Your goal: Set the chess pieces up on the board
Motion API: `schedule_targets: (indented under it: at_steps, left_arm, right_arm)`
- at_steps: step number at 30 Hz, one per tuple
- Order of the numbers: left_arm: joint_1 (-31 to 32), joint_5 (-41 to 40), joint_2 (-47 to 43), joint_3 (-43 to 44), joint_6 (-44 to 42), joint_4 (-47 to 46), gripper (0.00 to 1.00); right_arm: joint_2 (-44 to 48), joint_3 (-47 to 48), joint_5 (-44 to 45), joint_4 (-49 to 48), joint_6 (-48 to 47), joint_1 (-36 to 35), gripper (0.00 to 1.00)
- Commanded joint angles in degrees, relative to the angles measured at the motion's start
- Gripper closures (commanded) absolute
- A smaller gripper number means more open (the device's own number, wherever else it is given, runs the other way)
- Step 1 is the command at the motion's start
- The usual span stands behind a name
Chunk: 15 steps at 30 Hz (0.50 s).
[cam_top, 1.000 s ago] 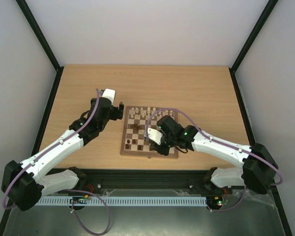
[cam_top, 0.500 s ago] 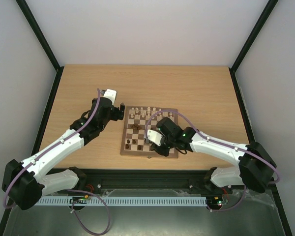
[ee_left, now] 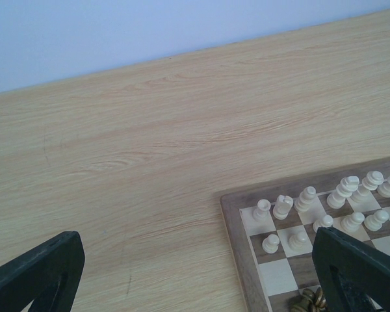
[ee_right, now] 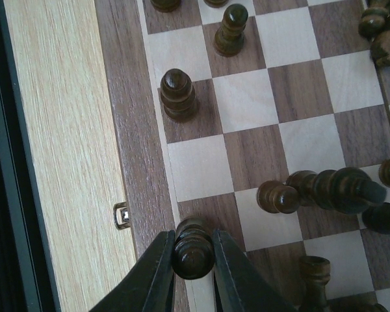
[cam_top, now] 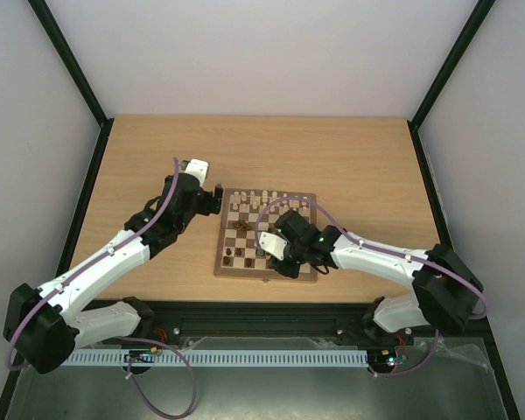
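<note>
The board [cam_top: 221, 261] lies in the middle of the table. Pale cream chess pieces [ee_left: 283, 207] stand in two rows along its far edge. My right gripper [ee_right: 193, 257] is shut on a dark brown piece [ee_right: 193, 249], held upright over the dark square at the board's near border [ee_right: 133, 149]. Two dark pieces [ee_right: 177, 94] stand on nearby squares and several lie tipped [ee_right: 325, 188] to the right. In the top view the right gripper [cam_top: 278, 261] sits low over the board's near edge. My left gripper [ee_left: 195, 260] is open over bare table by the board's far left corner [ee_left: 237, 234], with nothing in it.
A small brass latch [ee_right: 121, 216] sticks out of the board's near border. A black rail [ee_right: 6, 162] runs along the table's near edge, close to the right gripper. Bare wooden table [ee_left: 149, 130] stretches left of and beyond the board.
The right arm has shifted slightly left along the board's near edge, still holding the dark piece. The left arm has barely moved.
</note>
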<state>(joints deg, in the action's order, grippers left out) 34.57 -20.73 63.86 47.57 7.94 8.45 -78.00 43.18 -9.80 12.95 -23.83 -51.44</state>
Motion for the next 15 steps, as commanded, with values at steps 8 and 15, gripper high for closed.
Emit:
schedule_targets:
  at_steps: [8, 15]
  left_arm:
    - [-0.35, 1.39, 0.48, 0.60, -0.74, -0.11, 0.02]
    - [-0.30, 1.96, 0.63, 0.70, -0.75, 0.07, 0.02]
  right_arm:
    - [-2.43, -0.31, 0.63, -0.11, 0.10, -0.43, 0.78]
    - [0.36, 1.31, 2.52, 2.01, 1.83, -0.29, 0.55]
